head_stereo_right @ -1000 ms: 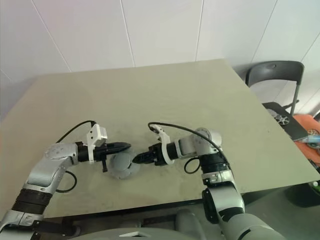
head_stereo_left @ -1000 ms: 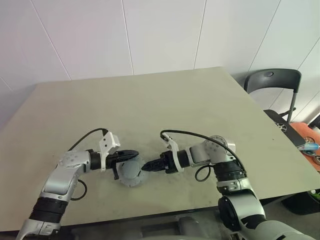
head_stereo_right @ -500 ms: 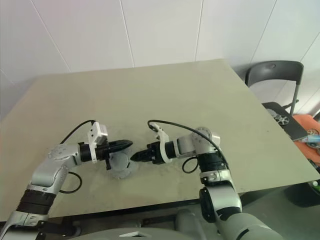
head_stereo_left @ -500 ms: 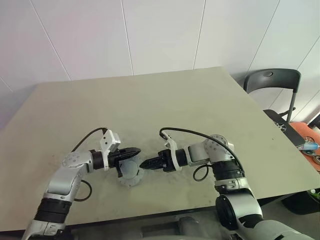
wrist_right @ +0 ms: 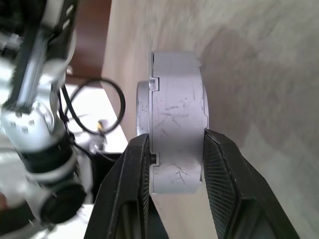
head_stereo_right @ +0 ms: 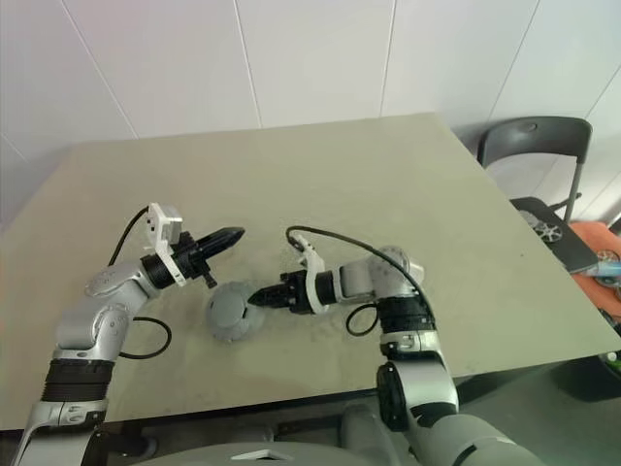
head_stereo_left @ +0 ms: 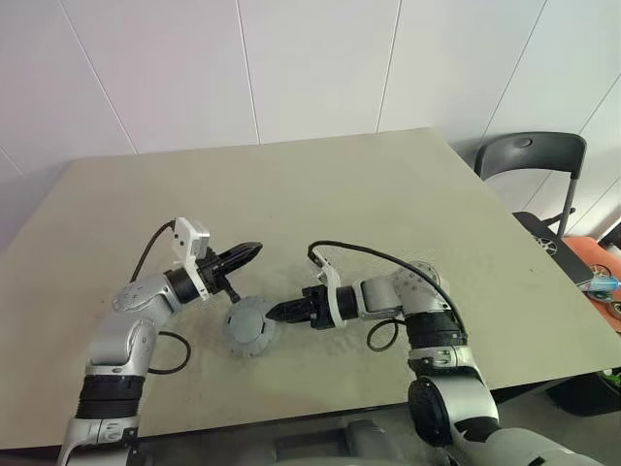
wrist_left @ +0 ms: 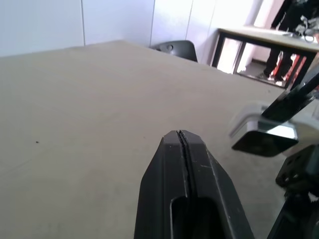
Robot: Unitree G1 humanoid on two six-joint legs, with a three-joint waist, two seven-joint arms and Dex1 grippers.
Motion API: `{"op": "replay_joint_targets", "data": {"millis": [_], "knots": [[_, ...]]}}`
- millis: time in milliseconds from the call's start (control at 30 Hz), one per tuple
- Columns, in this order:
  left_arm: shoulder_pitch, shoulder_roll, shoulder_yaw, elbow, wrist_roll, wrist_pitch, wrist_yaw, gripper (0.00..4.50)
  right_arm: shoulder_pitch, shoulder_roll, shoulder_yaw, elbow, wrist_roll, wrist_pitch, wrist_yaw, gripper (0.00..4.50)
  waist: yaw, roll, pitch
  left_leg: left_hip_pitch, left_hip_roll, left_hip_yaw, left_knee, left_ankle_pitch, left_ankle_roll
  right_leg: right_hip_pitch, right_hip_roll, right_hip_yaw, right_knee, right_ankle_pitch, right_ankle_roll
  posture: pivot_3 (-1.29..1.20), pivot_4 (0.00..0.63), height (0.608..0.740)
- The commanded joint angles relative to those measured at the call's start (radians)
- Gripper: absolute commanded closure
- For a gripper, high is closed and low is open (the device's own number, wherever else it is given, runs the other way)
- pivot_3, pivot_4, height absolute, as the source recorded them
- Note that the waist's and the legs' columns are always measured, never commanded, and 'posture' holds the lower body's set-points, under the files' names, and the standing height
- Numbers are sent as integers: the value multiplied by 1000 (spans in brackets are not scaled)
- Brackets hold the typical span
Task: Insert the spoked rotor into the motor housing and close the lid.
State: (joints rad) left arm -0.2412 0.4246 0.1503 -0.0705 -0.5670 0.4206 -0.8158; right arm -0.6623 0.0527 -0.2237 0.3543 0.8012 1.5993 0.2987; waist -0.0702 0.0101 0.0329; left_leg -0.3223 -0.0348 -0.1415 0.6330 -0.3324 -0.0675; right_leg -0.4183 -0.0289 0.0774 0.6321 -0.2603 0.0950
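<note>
A round grey lid (head_stereo_left: pixel 248 330) covers the motor housing (wrist_right: pixel 177 119) near the table's front middle. The two read as one thick grey disc with a seam round its side. My right gripper (head_stereo_left: pixel 278 313) reaches in from the right, and its fingers (wrist_right: pixel 219 164) are shut across the thickness of this disc at its right edge. Up and to the left of the disc, my left gripper (head_stereo_left: pixel 254 249) hangs in the air, shut on nothing, with its fingertips (wrist_left: pixel 179 135) pressed together. The spoked rotor is hidden.
The beige table (head_stereo_left: pixel 320 194) stretches wide behind and beside the disc. A dark chair (head_stereo_left: pixel 529 155) stands past the table's right corner, with orange clutter (head_stereo_left: pixel 597 267) beyond the right edge. A far table (wrist_left: pixel 269 37) and a standing person (wrist_left: pixel 294 12) show in the left wrist view.
My left gripper has lifted off the disc and drawn up and to the left, staying shut. The right gripper keeps its hold on the disc's edge.
</note>
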Motion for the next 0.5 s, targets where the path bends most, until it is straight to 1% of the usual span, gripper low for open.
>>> {"op": "replay_joint_targets", "data": {"millis": [33,167,267,367,433,467,500], "knots": [[-17,-13,75,-57,-59,34,87,4500,-75,58,-153,36,36,-70,-35,3313,1,0,0,-1,0,0,0,0,0,-1,0,0,0,0,0,0,0,740],[-12,-38,141,-83,-121,73,175,4500,-119,94,-285,90,60,-148,-93,3313,3,-1,0,-2,-1,0,0,0,0,-2,-2,0,0,0,0,0,0,740],[-20,-63,196,-86,-174,88,241,4500,-132,113,-337,105,64,-191,-139,3313,3,-1,0,-4,-2,0,0,0,0,-3,-2,0,0,0,0,0,0,740],[-31,-91,250,-30,-194,82,313,4500,-150,127,-412,139,91,-288,-190,3313,1,-2,0,-8,-2,0,0,0,-1,-7,-3,0,0,0,0,0,0,740],[-18,-104,262,-16,-193,65,323,4500,-160,133,-442,155,114,-338,-210,3313,-1,-2,0,-10,-2,1,0,1,-2,-9,-3,0,1,1,0,0,0,740],[-13,-113,270,-12,-207,70,328,4121,-163,135,-450,160,125,-353,-217,3313,-1,-1,0,-11,-2,1,1,1,-2,-10,-3,0,1,1,0,0,0,740],[-9,-128,277,-9,-232,79,329,3911,-165,138,-457,166,137,-373,-220,3313,-1,-1,0,-13,-2,1,1,2,-3,-12,-3,0,1,1,0,0,0,740]]}}
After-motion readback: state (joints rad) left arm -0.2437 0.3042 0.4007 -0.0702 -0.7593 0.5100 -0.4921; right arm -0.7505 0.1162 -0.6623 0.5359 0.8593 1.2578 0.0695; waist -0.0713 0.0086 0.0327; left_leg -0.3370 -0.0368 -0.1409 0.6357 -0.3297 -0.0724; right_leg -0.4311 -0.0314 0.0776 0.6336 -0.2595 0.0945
